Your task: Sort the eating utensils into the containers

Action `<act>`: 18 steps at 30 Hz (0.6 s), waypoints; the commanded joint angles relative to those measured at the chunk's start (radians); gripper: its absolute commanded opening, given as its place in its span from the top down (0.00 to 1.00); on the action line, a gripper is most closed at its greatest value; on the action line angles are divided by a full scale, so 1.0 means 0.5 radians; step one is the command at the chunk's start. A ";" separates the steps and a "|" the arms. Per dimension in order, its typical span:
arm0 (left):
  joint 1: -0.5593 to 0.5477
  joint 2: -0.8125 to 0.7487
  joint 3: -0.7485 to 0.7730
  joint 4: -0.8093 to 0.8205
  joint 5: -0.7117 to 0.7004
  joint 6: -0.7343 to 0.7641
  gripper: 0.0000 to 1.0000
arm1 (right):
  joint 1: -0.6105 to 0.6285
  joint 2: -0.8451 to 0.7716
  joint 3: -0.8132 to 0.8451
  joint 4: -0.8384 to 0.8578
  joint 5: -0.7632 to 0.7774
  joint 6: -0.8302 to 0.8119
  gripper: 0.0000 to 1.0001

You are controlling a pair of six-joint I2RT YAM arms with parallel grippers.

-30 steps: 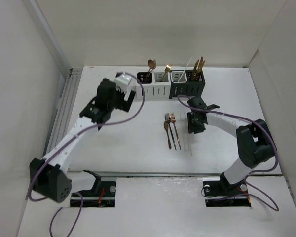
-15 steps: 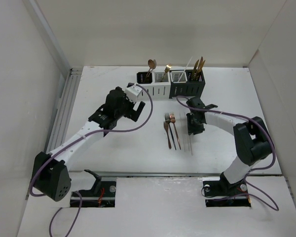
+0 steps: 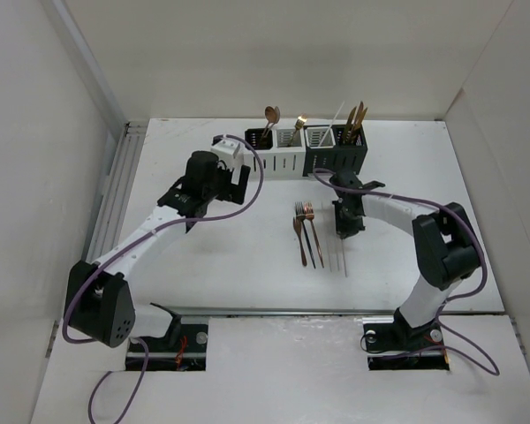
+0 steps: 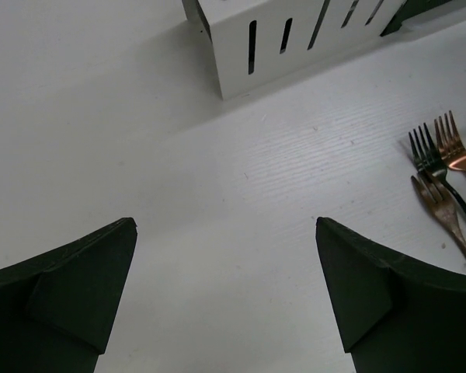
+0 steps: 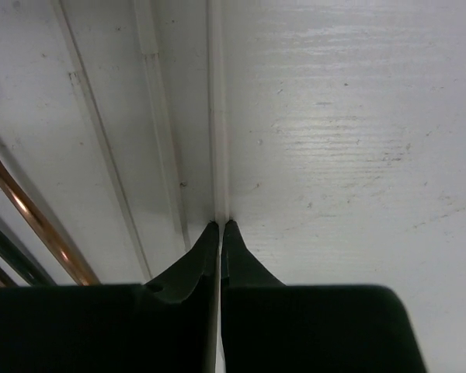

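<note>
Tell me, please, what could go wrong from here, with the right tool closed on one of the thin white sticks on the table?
1. The right tool pinches the thin white stick only with its very fingertips, so the stick may slip or swivel once it is lifted.
2. A second white stick lies close beside the first, so the lift could drag it or roll it away.
</note>
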 commanded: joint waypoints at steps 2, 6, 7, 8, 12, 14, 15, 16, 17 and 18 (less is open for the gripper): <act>-0.007 -0.096 0.019 0.070 0.070 -0.211 0.00 | 0.011 -0.230 -0.030 0.043 0.255 0.023 1.00; -0.007 -0.096 -0.073 0.089 0.071 -0.164 0.00 | 0.011 -0.561 0.126 0.086 0.525 -0.060 1.00; -0.007 -0.096 -0.074 0.089 0.049 -0.164 0.05 | 0.011 -0.659 0.160 0.111 0.568 -0.121 1.00; -0.007 -0.096 -0.074 0.089 -0.033 -0.207 0.08 | 0.011 -0.697 0.197 0.135 0.617 -0.121 1.00; -0.007 -0.096 -0.092 0.040 -0.276 -0.630 0.17 | 0.011 -0.774 0.406 0.447 0.728 -0.296 1.00; -0.007 -0.078 -0.092 0.040 -0.163 -0.600 0.13 | 0.011 -0.746 0.485 0.885 0.746 -0.430 1.00; -0.007 -0.078 -0.092 0.040 -0.138 -0.600 0.12 | 0.011 -0.707 0.486 1.042 0.747 -0.474 1.00; -0.007 -0.078 -0.113 0.058 -0.117 -0.576 0.12 | 0.011 -0.651 0.568 1.189 0.771 -0.508 1.00; -0.007 -0.078 -0.113 0.058 -0.117 -0.576 0.10 | 0.011 -0.581 0.638 1.413 0.771 -0.532 1.00; -0.007 -0.056 -0.113 0.058 -0.117 -0.576 0.10 | 0.011 -0.404 0.724 1.488 0.771 -0.557 1.00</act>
